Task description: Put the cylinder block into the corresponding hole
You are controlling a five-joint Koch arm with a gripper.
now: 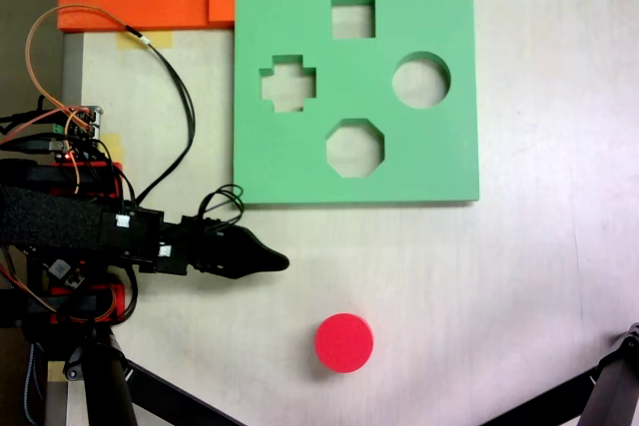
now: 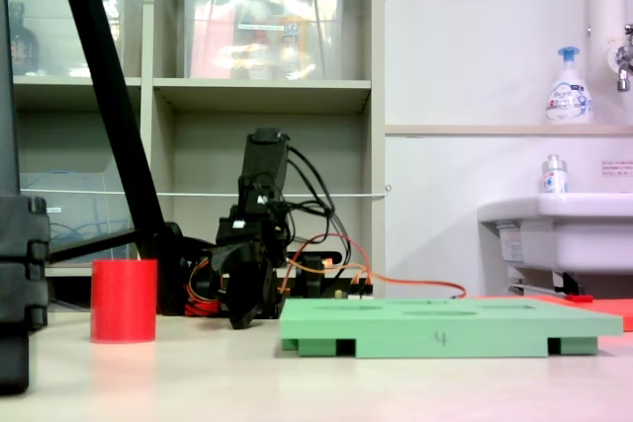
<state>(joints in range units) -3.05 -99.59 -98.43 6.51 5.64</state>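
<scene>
From above, the green foam board (image 1: 355,177) shows four empty cutouts: square, cross, octagon and the round hole (image 1: 420,80). The low side view shows the board (image 2: 450,326) edge-on. The red cylinder block (image 1: 344,342) (image 2: 124,300) stands on the table, well apart from the board. The gripper (image 1: 278,262) (image 2: 244,318) hangs between them, holding nothing; whether its jaws are parted cannot be told.
</scene>
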